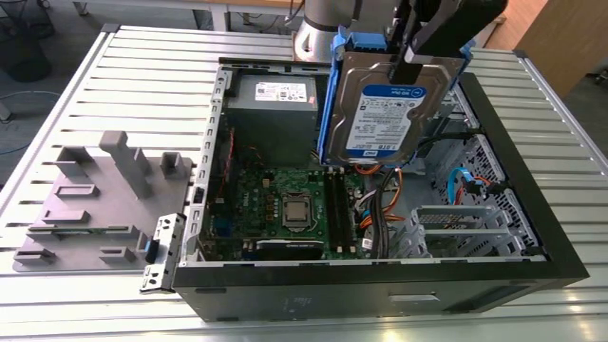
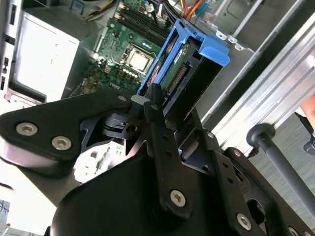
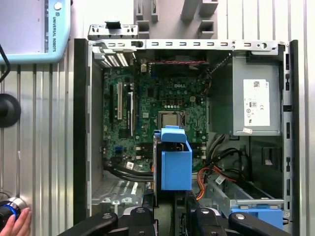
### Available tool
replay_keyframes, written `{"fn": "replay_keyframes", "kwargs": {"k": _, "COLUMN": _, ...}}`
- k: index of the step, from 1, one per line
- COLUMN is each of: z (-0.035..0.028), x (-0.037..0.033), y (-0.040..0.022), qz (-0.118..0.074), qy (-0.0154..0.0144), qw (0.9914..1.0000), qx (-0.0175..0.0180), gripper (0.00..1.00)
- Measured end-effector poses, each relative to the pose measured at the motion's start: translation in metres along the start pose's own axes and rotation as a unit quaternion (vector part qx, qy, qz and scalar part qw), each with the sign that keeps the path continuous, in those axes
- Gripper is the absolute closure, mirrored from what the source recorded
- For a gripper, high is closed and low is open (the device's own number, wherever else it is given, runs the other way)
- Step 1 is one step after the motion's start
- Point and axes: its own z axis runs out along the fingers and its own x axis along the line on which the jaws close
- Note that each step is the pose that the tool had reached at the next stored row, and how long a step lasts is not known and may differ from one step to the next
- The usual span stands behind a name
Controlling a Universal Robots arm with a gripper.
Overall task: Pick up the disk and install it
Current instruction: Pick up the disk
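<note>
A ribbed aluminium table (image 1: pixel 114 64) carries an open computer case (image 1: pixel 532 214) lying on its side, its interior facing up.

The disk (image 1: pixel 389 114) is clear of the case and hangs above its open side. It is on edge and slightly tilted, label showing in the exterior view, with its blue carrier rails (image 1: pixel 329 107) around it. In the first wrist view the disk (image 3: pixel 175 167) shows end-on, blue handle foremost, over the middle of the case. The gripper (image 1: pixel 418 68) is clamped on it: one black finger lies down the labelled face, and in the second wrist view the gripper (image 2: pixel 174 115) pinches the drive from both flat sides near one end.

Inside the case, directly below the disk, is the green motherboard (image 1: pixel 295 206). A bundle of orange and black cables (image 1: pixel 389 192) lies just beside it. The grey power-supply box (image 1: pixel 270 107) fills one corner of the case, and the grey metal cage (image 1: pixel 456 228) sits at the opposite end. Outside the case, beside its wall, a grey moulded fixture (image 1: pixel 95 192) rests on the table.

Most of the drive hangs free below the pinch, so I judge it could pivot or slip. With that tilt, a rail could jam against the cage rather than seat. A corner could also snag the cables or strike the motherboard.
</note>
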Motion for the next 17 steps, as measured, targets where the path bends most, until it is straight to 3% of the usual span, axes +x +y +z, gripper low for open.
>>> {"fn": "replay_keyframes", "kwargs": {"k": 17, "z": -0.0006, "x": 0.0516, "y": -0.0011, "qz": 0.000, "qy": 0.0050, "qw": 0.99999, "qx": 0.0001, "gripper": 0.65}}
